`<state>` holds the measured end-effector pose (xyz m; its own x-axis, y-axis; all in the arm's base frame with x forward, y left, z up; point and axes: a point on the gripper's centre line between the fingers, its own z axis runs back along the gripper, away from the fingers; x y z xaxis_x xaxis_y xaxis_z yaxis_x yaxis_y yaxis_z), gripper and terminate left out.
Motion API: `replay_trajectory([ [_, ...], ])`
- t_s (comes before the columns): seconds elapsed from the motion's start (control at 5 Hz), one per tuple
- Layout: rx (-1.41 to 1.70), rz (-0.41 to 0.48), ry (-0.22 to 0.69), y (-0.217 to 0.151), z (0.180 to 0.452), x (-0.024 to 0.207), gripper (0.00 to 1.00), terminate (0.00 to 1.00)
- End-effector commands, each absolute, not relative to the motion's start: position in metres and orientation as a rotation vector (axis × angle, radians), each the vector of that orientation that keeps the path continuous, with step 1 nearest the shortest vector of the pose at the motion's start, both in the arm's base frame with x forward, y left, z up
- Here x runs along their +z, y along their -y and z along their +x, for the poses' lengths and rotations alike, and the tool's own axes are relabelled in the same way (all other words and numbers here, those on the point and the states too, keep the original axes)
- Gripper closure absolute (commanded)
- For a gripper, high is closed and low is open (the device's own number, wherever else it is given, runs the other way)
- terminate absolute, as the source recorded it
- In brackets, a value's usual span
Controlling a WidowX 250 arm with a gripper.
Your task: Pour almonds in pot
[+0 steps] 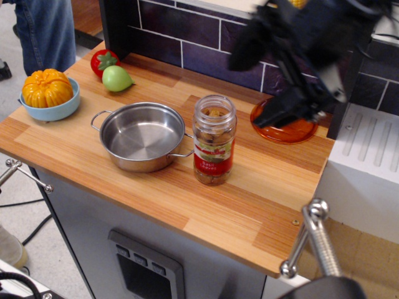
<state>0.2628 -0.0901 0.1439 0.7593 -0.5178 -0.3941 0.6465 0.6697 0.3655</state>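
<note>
The clear jar [214,141] with a red and white label stands upright and open-topped on the wooden counter, with the almonds [216,114] showing through its glass. The shiny steel pot [142,136] sits empty just left of the jar, its right loop handle almost touching it. My gripper [248,87] is blurred by motion, raised above the counter up and to the right of the jar, over the orange lid. Its two dark fingers point left and stand wide apart, holding nothing.
An orange glass lid [288,128] lies right of the jar, partly behind my arm. A light blue bowl [56,109] with an orange pumpkin [46,88] is at the far left. A red tomato [103,61] and a green pear [116,78] sit behind the pot. A white rack [368,146] stands at the right.
</note>
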Motion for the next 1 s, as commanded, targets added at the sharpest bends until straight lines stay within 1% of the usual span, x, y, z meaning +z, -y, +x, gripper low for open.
replay_trajectory([
  [0.0, -0.929, 0.683, -0.619, 0.125, 0.270, 0.105, 0.00, 0.00],
  [0.2, -1.063, 0.708, -0.741, 0.128, 0.264, 0.088, 0.00, 0.00],
  [0.4, -1.140, 0.705, -0.796, 0.118, 0.259, 0.081, 0.00, 0.00],
  [0.6, -1.157, 0.728, -0.855, 0.097, 0.265, 0.070, 0.00, 0.00],
  [0.8, -1.142, 0.785, -0.879, 0.069, 0.278, 0.053, 0.00, 0.00],
])
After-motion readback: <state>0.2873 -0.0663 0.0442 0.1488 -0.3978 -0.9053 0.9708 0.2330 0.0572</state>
